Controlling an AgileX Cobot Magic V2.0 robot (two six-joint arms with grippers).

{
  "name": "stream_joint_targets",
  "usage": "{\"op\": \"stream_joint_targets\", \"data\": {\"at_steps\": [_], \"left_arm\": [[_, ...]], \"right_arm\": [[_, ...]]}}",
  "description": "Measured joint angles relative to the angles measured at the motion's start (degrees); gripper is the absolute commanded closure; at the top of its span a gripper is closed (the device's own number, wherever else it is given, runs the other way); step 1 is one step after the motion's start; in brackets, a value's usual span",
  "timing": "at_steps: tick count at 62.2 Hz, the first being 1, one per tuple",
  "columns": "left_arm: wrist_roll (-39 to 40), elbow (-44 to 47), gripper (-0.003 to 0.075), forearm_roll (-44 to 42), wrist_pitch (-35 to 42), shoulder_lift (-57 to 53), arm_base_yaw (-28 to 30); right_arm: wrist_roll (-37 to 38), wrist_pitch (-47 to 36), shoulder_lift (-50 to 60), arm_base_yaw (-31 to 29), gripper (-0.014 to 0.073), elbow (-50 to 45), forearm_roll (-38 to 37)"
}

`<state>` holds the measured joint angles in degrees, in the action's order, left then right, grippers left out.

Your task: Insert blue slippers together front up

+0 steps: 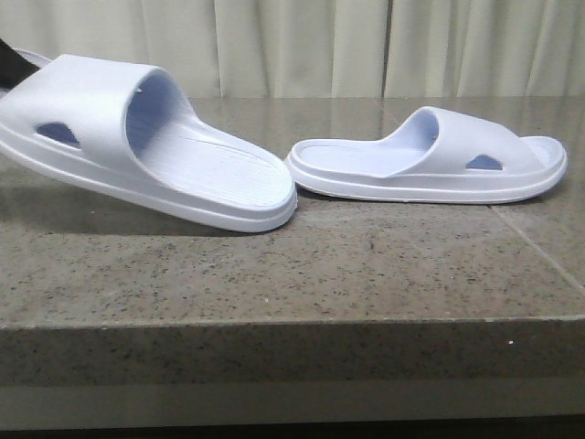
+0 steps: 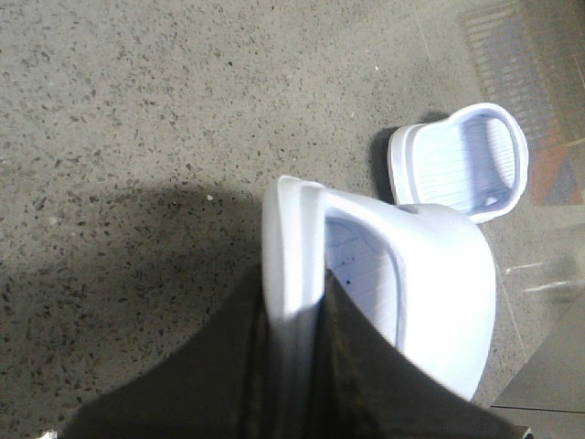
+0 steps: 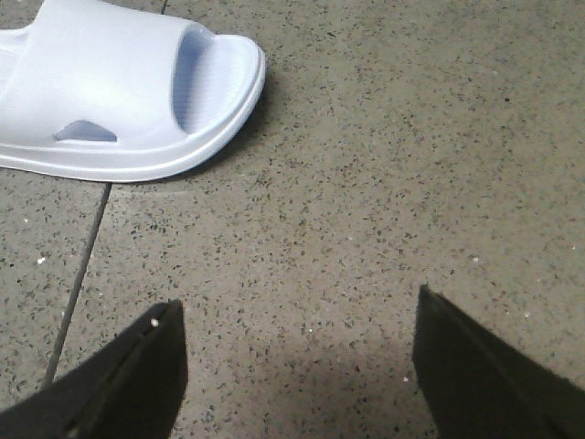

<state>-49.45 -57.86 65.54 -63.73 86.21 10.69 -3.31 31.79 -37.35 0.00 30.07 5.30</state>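
Observation:
Two pale blue slippers are in sight. One slipper (image 1: 137,137) (image 2: 439,274) hangs tilted over the left of the table, strap end high and heel end low toward the middle. My left gripper (image 2: 297,297) is shut on its toe-end rim; in the front view only a black bit of that gripper (image 1: 9,59) peeks out behind it. The other slipper (image 1: 430,160) (image 2: 466,165) (image 3: 119,91) lies flat, sole down, on the right, its heel pointing at the held one. My right gripper (image 3: 297,357) is open over bare stone, apart from this slipper, with nothing between its fingers.
The speckled grey stone table (image 1: 274,274) has a tile seam (image 3: 82,274) running past the flat slipper and a front edge (image 1: 292,320) close to the camera. Pale curtains (image 1: 366,46) hang behind the table.

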Motion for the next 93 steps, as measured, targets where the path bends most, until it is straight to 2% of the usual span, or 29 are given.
{"op": "stream_joint_targets", "data": {"at_steps": [30, 47, 52, 60, 74, 81, 93], "left_arm": [[0.00, 0.00, 0.0741, 0.08, 0.00, 0.00, 0.00], [0.00, 0.00, 0.0741, 0.08, 0.00, 0.00, 0.00], [0.00, 0.00, 0.0741, 0.08, 0.00, 0.00, 0.00], [0.00, 0.00, 0.0741, 0.08, 0.00, 0.00, 0.00], [0.00, 0.00, 0.0741, 0.08, 0.00, 0.00, 0.00], [-0.08, 0.00, 0.0741, 0.08, 0.00, 0.00, 0.00], [-0.08, 0.00, 0.0741, 0.08, 0.00, 0.00, 0.00]], "right_arm": [[1.84, -0.59, -1.30, 0.00, 0.0053, 1.40, 0.94], [4.07, 7.64, -16.19, -0.01, 0.0053, 13.13, 2.10], [3.86, 8.40, -20.66, -1.74, 0.0053, 16.42, 3.72], [-2.66, 10.91, -26.12, -7.29, 0.0053, 20.87, 11.74], [-25.89, 17.44, -35.68, -18.29, 0.0053, 23.94, 38.89], [-34.04, 19.33, -40.03, -19.97, 0.0055, 23.94, 47.40], [-41.43, 19.57, -47.23, -20.07, 0.0055, 23.99, 56.58]]}}
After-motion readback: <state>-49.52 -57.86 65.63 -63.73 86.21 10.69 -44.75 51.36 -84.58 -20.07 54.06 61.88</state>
